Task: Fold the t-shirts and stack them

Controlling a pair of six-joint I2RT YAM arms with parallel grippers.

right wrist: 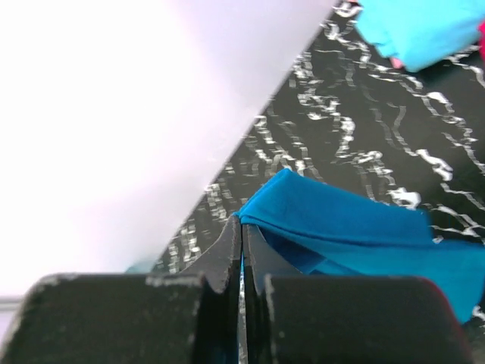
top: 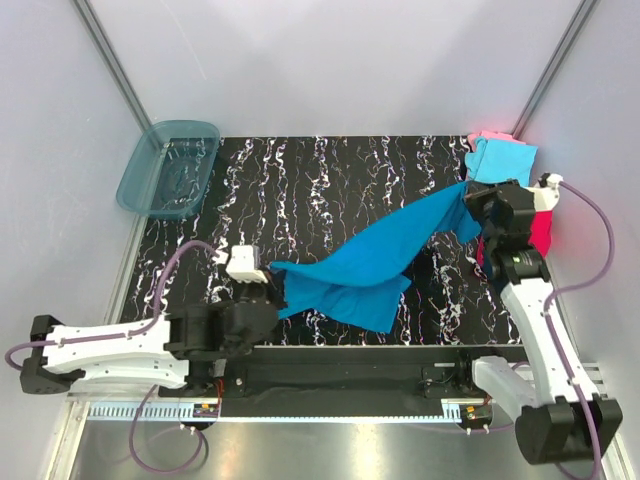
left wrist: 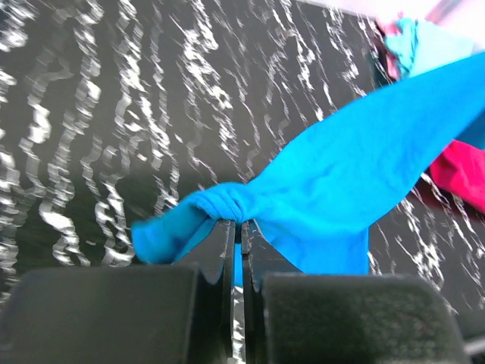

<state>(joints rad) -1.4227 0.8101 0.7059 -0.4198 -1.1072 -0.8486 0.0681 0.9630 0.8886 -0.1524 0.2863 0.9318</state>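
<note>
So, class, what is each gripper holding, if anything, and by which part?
Both hold the teal-blue t-shirt: the left gripper pinches a bunched edge at one end, the right gripper a folded edge at the other.

The right arm [top: 530,305] hides most of the magenta-red t-shirt [top: 542,236]; only a corner of the pale pink t-shirt [top: 485,135] shows under the light cyan t-shirt [top: 507,158]; the left wrist view blurs the table [left wrist: 91,114] and its pattern.

Overhead view: bright, even, diffuse. Left wrist view: motion blur, table [left wrist: 114,114] streaks smeared. Right wrist view: wall [right wrist: 114,114] blown out at 10 o'clock.
</note>
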